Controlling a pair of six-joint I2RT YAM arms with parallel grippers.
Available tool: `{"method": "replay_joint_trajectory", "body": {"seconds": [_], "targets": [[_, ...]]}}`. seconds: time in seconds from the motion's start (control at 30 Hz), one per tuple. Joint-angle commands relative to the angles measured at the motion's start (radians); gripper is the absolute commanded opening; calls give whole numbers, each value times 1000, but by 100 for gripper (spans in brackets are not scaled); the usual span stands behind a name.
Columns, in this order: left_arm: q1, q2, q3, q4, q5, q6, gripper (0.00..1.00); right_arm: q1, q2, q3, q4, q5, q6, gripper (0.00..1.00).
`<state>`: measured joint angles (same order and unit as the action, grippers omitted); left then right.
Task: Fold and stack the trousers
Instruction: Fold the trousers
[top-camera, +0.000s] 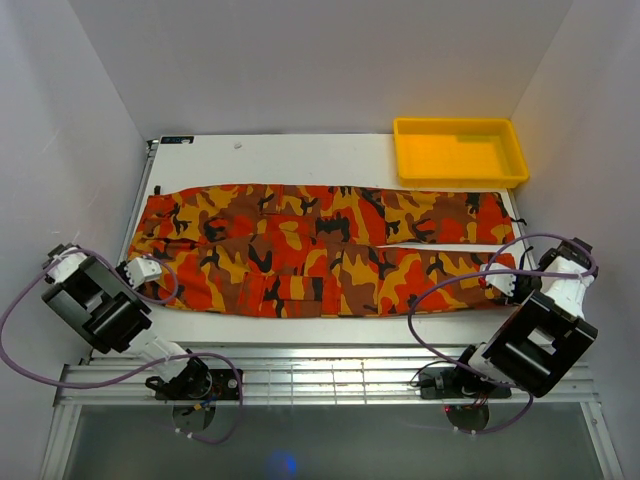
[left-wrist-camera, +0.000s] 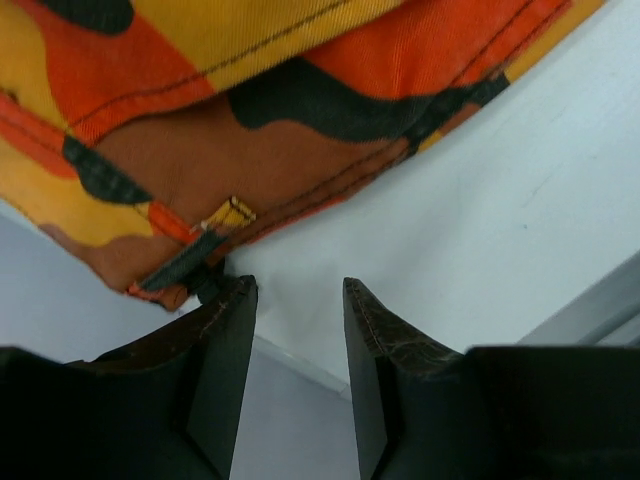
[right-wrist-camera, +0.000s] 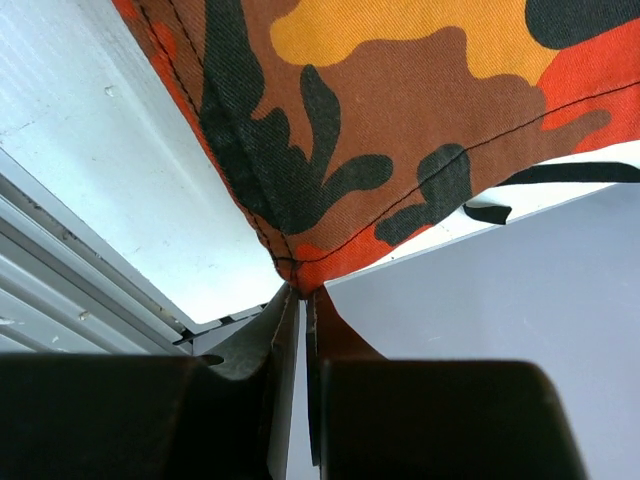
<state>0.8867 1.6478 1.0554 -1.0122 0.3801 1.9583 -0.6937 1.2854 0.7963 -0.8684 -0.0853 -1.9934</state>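
**A:** Where is the garment?

**B:** The long fabric trousers in orange, red, yellow, brown and black camouflage print lie spread flat on the white table. They run lengthwise from left to right. The waist end is at the left. The two legs lie side by side toward the right, with a thin strip of table showing between them.

**A:** And the left gripper?

**B:** The left gripper is at the near left corner of the cloth. In its wrist view the two dark fingers stand apart, with bare table in the gap. One tip sits right at the fabric's corner, beside a small black loop. Nothing is clamped, so the jaws are parted and hold nothing.

**A:** The other side?

**B:** The right gripper is at the near right corner, at the hem of the nearer leg. Its wrist camera shows the fingers pressed together, with the very corner of the hem pinched between the tips — closed tight on the trousers.

**A:** Anything else on the table?

**B:** A plain yellow rectangular plastic tray stands at the far right corner, just beyond the far leg. I cannot tell whether the cloth touches it.
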Motion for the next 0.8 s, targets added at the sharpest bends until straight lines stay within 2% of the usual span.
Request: {"method": "replay_joint_trajectory", "body": {"seconds": [0.0, 0.23, 0.33, 0.37, 0.4, 0.5, 0.6, 0.77], "targets": [[-37, -13, -43, 141, 16, 332, 50, -4, 0, 40, -49, -5, -5, 8], [-61, 46, -86, 231, 29, 294, 48, -4, 6, 64, -67, 6, 2, 8], [-61, 55, -115, 257, 19, 313, 36, -4, 8, 73, -70, -1, 2, 8], [-61, 52, -124, 259, 17, 317, 24, -4, 8, 76, -73, -7, 4, 8], [-61, 46, -126, 255, 20, 315, 16, -4, 11, 93, -78, -11, 8, 8], [-31, 3, -57, 134, 95, 298, 0, -7, 15, 130, -107, -25, 44, 8], [41, -39, 27, -73, 170, 329, 0, -38, 12, 179, -145, -48, 28, 8], [193, -82, 101, -210, 223, 410, 0, -96, 22, 221, -172, -64, -15, 8]]}}
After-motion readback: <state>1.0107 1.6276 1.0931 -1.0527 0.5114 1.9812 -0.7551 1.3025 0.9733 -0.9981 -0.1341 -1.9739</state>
